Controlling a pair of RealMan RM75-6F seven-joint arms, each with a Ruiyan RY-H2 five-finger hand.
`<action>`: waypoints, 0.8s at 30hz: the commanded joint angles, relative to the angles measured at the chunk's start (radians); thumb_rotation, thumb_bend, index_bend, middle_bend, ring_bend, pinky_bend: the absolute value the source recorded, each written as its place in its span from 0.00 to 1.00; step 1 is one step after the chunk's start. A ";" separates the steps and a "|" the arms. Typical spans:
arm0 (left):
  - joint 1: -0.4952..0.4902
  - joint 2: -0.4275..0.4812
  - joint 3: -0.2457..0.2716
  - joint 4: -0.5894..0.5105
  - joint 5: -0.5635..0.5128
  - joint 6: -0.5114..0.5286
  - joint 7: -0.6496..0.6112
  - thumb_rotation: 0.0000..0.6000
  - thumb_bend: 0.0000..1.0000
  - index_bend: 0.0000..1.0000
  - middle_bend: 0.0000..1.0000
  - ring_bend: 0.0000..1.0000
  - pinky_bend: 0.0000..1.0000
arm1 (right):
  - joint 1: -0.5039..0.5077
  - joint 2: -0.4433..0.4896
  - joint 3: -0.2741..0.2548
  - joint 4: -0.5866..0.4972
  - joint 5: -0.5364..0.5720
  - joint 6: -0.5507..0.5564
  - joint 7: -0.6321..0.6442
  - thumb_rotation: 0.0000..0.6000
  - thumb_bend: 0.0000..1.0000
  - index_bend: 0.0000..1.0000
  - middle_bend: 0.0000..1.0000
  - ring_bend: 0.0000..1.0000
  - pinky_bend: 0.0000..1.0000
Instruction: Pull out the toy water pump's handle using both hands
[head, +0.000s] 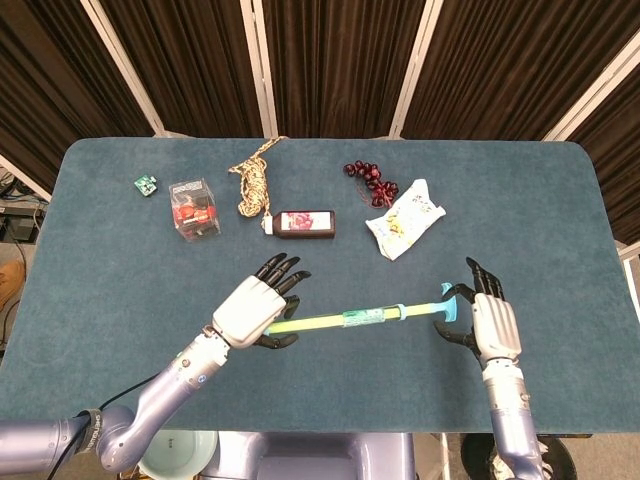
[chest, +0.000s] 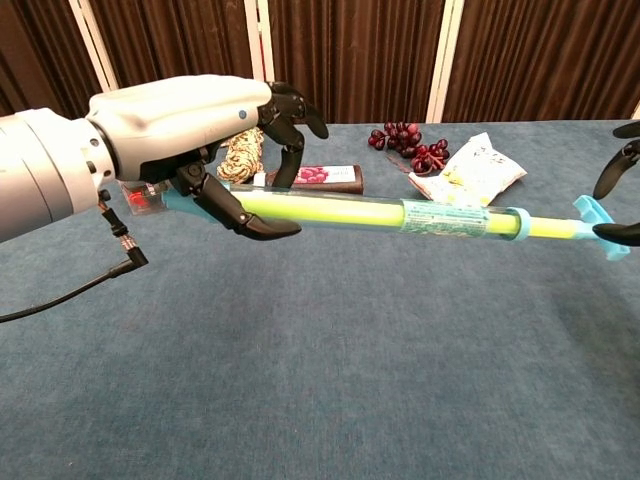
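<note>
- Dark curtains ring a teal-covered table, and the toy water pump is held up off it, lying roughly level across the front of the scene.
- Left hand grips the yellow-green barrel near its left end, fingers wrapped over the tube and thumb under it.
- Right hand sits right at the blue T-handle, fingers spread and curved around it but not yet closed; I judge nothing is gripped there.
- Good play now: close the right fingers behind the crossbar, one side each of the rod, before any pull.
- Left hand should clamp firm and hold station, so the barrel doesn't slide.
- Pull straight along the pump's axis, rightward; any sideways tug risks binding the rod or twisting the tube loose.
</note>
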 joint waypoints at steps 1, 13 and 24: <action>-0.004 -0.002 0.001 -0.005 -0.003 0.000 0.003 1.00 0.37 0.64 0.14 0.00 0.06 | 0.002 -0.006 -0.003 0.000 0.003 0.004 -0.003 1.00 0.28 0.47 0.05 0.00 0.03; -0.022 -0.014 0.007 -0.021 -0.018 0.001 0.025 1.00 0.37 0.64 0.14 0.00 0.06 | 0.016 -0.044 -0.009 0.000 0.013 0.020 -0.021 1.00 0.28 0.47 0.05 0.00 0.03; -0.029 -0.016 0.012 -0.031 -0.019 0.010 0.028 1.00 0.37 0.64 0.14 0.00 0.06 | 0.024 -0.064 -0.015 0.010 0.026 0.030 -0.036 1.00 0.34 0.54 0.06 0.00 0.03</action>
